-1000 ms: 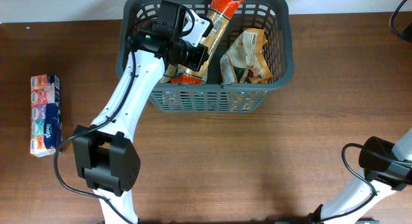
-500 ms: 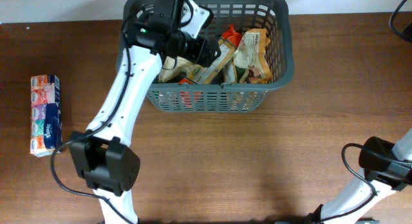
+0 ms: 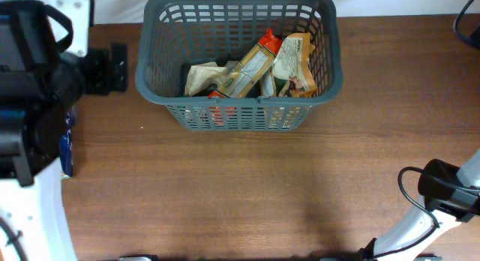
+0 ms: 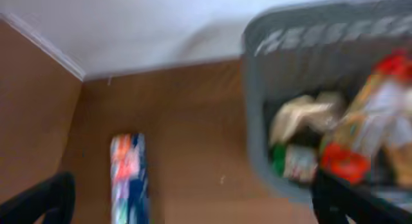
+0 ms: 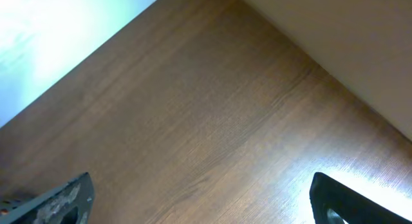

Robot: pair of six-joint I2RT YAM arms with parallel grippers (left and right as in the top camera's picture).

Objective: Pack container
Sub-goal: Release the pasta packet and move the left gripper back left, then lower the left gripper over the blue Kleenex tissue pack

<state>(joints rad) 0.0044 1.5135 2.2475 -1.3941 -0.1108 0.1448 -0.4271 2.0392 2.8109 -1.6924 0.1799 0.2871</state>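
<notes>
The container (image 3: 240, 115), a dark grey slotted basket, stands at the back middle of the table. Inside it lie a long packet with an orange-red top (image 3: 252, 61), a beige packet (image 3: 294, 66) and a tan packet (image 3: 201, 77). My left arm (image 3: 30, 96) looms large at the far left, outside the basket. The blurred left wrist view shows my left gripper (image 4: 199, 208) open and empty above the table, with the basket (image 4: 254, 121) to its right. My right gripper (image 5: 203, 205) is open over bare wood; its arm (image 3: 444, 190) sits at the bottom right.
A colourful tissue pack (image 4: 129, 179) lies on the table left of the basket; in the overhead view only a blue sliver (image 3: 66, 145) shows under my left arm. A white wall borders the table's far edge.
My left gripper opened and let go of the orange-topped packet, which now lies in the basket. The left arm then swung up and left out of the basket. The right arm stayed still.
</notes>
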